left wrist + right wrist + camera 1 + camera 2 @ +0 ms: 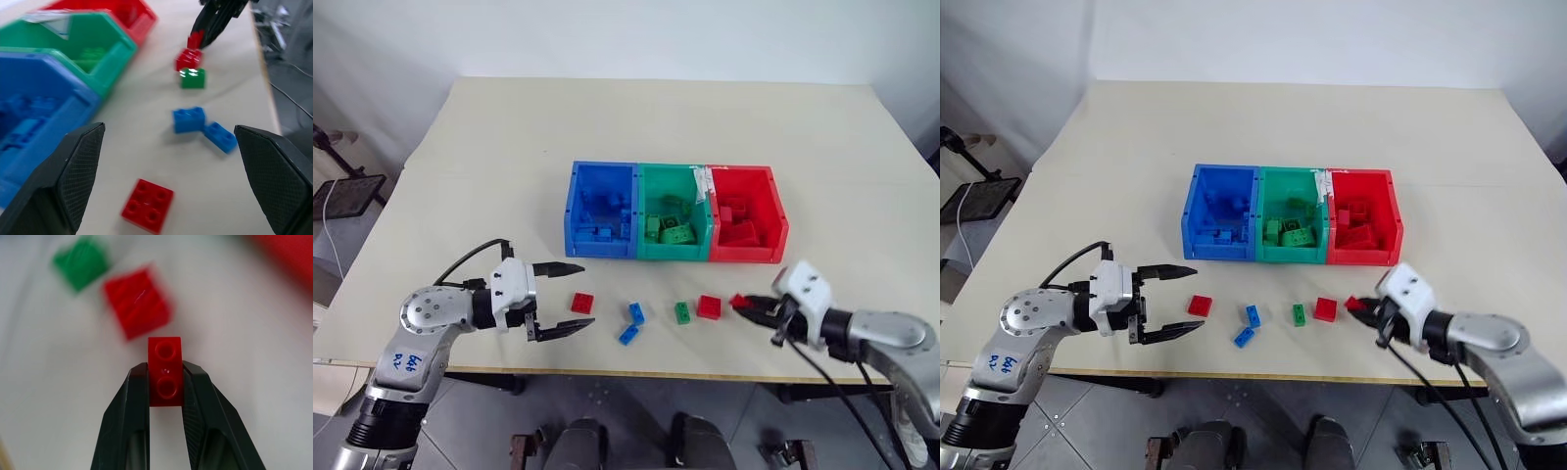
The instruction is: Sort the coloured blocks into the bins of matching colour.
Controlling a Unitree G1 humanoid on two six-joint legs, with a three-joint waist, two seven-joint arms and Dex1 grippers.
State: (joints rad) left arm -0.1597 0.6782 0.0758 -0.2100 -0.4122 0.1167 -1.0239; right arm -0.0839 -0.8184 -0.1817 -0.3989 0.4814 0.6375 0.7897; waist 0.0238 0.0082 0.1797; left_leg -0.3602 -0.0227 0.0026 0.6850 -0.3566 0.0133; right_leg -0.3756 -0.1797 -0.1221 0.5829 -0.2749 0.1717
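On your left, the left gripper (560, 299) hangs low over the table (460, 176) with its fingers spread wide and nothing between them, and a square red block (582, 303) lies just beyond the tips. Moving along, two blue blocks (632, 323) lie touching at an angle, then a green block (682, 312) with a second red block (709, 306) just beside it. Behind that row sit the bins, blue bin (578, 211), green bin (644, 245), red bin (777, 220), each already holding blocks of its own colour. Over on your right, the right gripper (750, 306) has its fingers clamped on a small red block (165, 374), pinched across its narrow sides, about half of it sticking out past the tips. That looks like a fair hold, but keep it firm. Lift clear first so you don't nudge the red block beside you, carry it up over the red bin's front wall, and let go only once you're well inside the rim.
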